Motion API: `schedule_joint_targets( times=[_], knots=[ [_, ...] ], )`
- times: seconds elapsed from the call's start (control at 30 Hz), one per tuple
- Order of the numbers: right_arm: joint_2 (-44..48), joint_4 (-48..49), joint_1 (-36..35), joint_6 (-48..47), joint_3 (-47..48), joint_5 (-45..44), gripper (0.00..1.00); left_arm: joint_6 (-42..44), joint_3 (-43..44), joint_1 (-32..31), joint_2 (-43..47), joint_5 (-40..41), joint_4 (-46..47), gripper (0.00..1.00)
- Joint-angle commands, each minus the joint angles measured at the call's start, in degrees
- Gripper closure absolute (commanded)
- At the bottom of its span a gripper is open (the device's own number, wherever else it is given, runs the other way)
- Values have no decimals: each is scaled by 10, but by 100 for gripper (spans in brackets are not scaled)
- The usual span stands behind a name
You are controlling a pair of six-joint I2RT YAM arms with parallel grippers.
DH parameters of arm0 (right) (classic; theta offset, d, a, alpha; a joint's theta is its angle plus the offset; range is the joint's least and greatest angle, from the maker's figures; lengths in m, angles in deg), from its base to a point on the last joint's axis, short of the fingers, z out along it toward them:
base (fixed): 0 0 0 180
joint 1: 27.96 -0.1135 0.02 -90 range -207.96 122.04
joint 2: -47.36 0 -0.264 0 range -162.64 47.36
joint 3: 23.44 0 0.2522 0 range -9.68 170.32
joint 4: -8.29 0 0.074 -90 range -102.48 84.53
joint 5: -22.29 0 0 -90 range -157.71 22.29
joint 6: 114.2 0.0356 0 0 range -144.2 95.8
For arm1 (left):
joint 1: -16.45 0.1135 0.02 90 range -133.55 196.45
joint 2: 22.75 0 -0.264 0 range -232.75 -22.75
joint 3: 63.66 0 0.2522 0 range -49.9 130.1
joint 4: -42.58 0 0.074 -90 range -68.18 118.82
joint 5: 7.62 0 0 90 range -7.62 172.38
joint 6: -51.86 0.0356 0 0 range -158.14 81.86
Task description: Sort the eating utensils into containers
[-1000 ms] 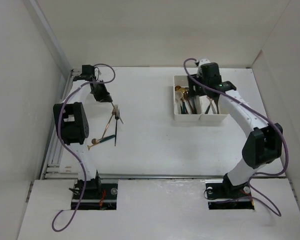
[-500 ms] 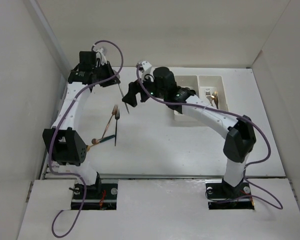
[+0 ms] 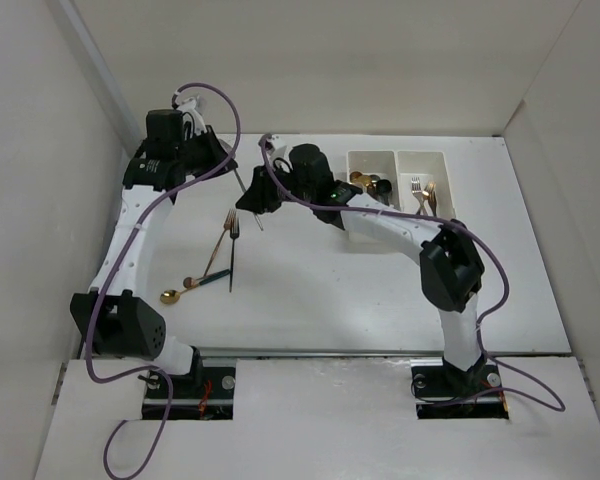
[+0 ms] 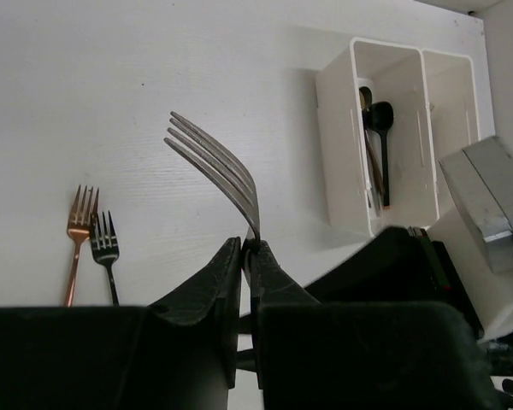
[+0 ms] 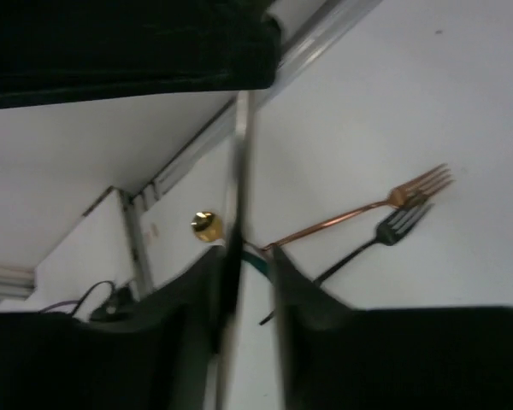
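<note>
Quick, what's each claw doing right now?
Left gripper: closed, holding a silver fork by its handle.
Right gripper: open, jaws either side of that fork's handle, not clamped yet.

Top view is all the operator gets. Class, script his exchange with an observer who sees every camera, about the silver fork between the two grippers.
Operator: Does the left gripper really have the fork?
Observer: Yes. Its wrist camera shows the jaws pinched shut on the neck, just below the tines.
Operator: And the right gripper?
Observer: Its wrist camera, though blurred, shows the handle running between the fingers with a gap on one side, so it is not clamped.
</note>
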Motion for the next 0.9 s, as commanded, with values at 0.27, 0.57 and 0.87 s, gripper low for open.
schedule_joint_targets(
  times=[0.27, 0.57, 0.87],
  knots=[
    [47, 99, 17, 32, -36, -42, 100, 15, -37, -8, 33, -33, 35, 20],
    [226, 34, 215, 0, -220, -159, 100, 155, -79, -8, 11, 149, 2, 32],
    [250, -188, 386, -165, -256, -290, 100, 265, -179, -8, -59, 177, 7, 40]
  ],
)
